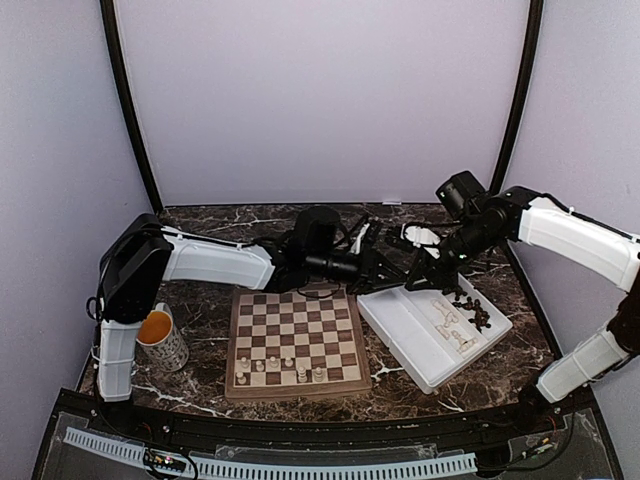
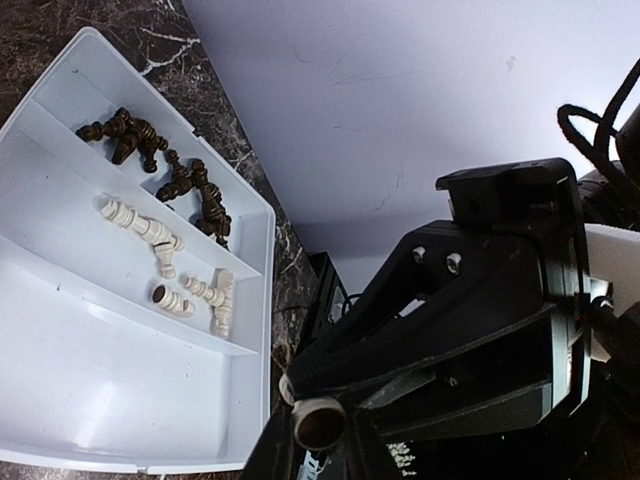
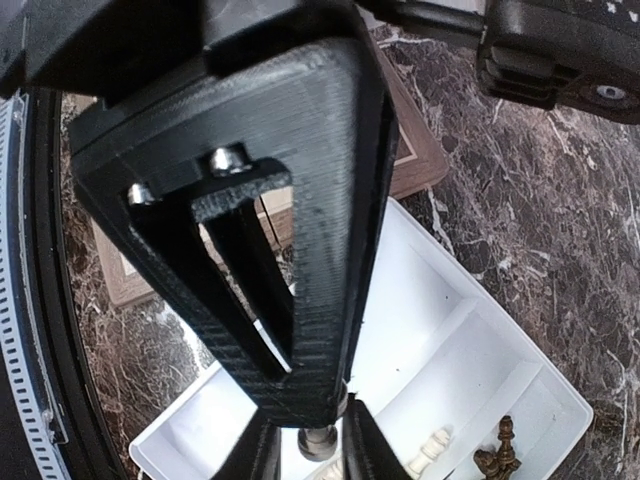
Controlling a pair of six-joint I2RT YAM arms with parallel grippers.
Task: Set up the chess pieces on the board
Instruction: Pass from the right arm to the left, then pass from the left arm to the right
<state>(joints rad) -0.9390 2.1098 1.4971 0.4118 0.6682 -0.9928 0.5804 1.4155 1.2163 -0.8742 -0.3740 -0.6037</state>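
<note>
On the near ranks of the board (image 1: 296, 322) we see several standing pale pieces (image 1: 260, 366), each upright on its own square. We judge that this side is being filled first.

Farther back, over the far edge of the white tray (image 1: 408, 348), the left gripper (image 2: 318, 455) looks clamped on one cream piece (image 2: 318, 422), whose base faces its camera. The right gripper (image 3: 312, 456) flanks the same piece, but we cannot tell whether its fingers press or have let go. We read this as a hand-over, since the tray lies on the right arm's side.

As for containers, the mug (image 1: 160, 338) beside the board's left edge has an orange inside. The tray, just right of the board, keeps dark pieces (image 2: 190, 190) lying in its narrow outer compartment and loose pale pieces (image 2: 165, 250) in the middle one. Its widest compartment shows none.
</note>
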